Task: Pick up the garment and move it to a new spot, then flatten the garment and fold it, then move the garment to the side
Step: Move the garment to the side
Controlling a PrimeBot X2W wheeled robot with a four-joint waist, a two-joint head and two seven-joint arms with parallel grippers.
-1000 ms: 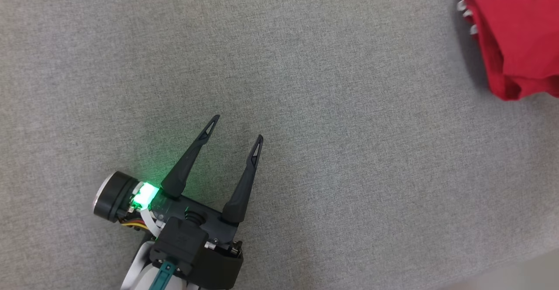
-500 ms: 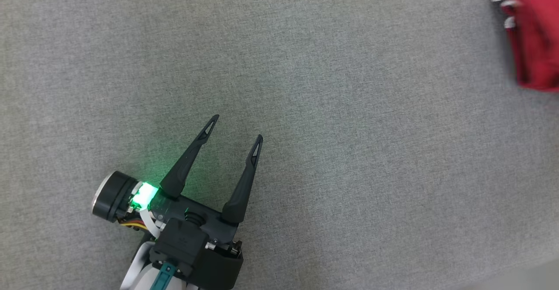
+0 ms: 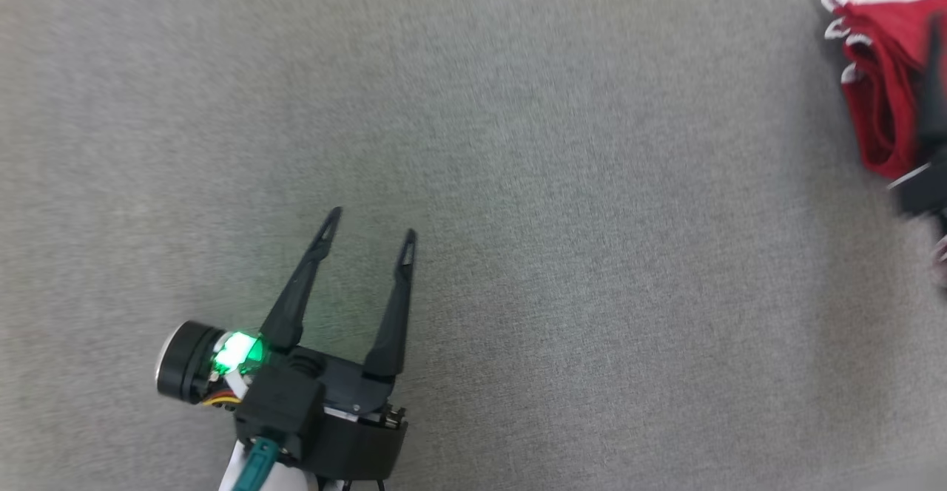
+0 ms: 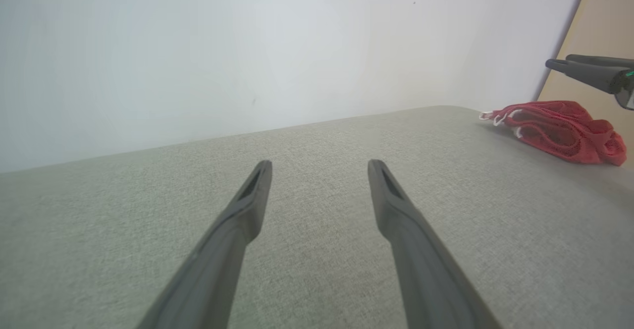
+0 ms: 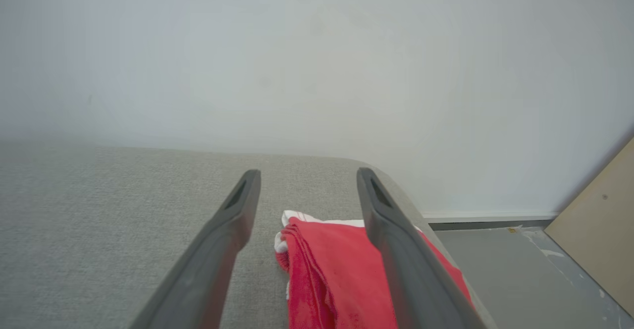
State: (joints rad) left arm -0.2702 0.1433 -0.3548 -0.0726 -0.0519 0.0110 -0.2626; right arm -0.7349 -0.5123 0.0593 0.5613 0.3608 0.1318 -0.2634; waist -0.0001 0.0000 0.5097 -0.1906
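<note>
Crumpled-folded red cloth garment with white edging (image 5: 337,269) lay at the rounded corner of the grey fabric-covered counter (image 3: 592,254). Right hand (image 5: 307,174) hung over the garment, fingers spread wide, empty. Left hand (image 3: 371,225) was well apart from the garment, also spread and empty. Judged: lift the right hand straight up so no fold snags. Pale wall (image 5: 297,71) behind the garment, grey floor (image 5: 495,254) beyond it.

Grey fabric surface (image 3: 518,106) with red garment (image 3: 880,106)

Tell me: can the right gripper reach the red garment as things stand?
Probably yes: the right gripper hangs open above the garment, aimed over it, with nothing between them.
</note>
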